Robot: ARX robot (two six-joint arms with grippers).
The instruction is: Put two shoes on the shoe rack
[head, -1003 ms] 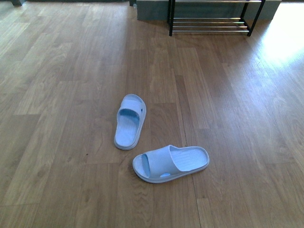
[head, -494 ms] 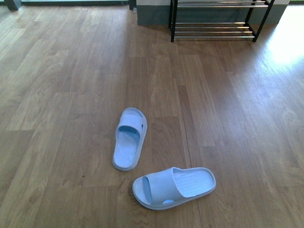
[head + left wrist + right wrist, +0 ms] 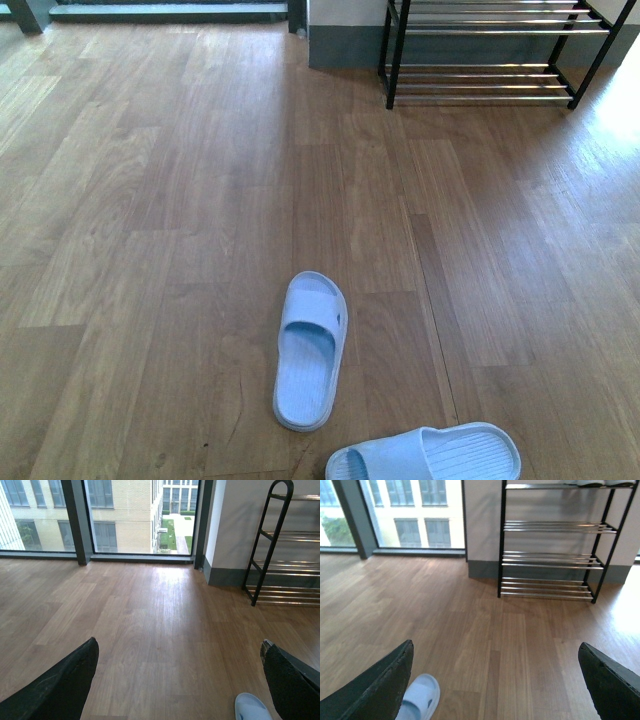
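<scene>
My left gripper (image 3: 179, 650) and right gripper (image 3: 496, 647) hang wide and empty. The nearest slide (image 3: 425, 455) is cut by the frame edge, so I could misjudge that grab. The other slide (image 3: 311, 350) lies just beyond it. The shoe rack (image 3: 480, 70) stands well apart, so a loose pinch risks a drop. I can read no writing.

Matte black wedge-shaped fingers (image 3: 55, 690), rough-textured and faintly scuffed, on both arms.

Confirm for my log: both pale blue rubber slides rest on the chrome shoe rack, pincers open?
No: front view shows the pale blue rubber slides on the wooden floor, not the chrome shoe rack. Left pincer and right pincer are open.
</scene>
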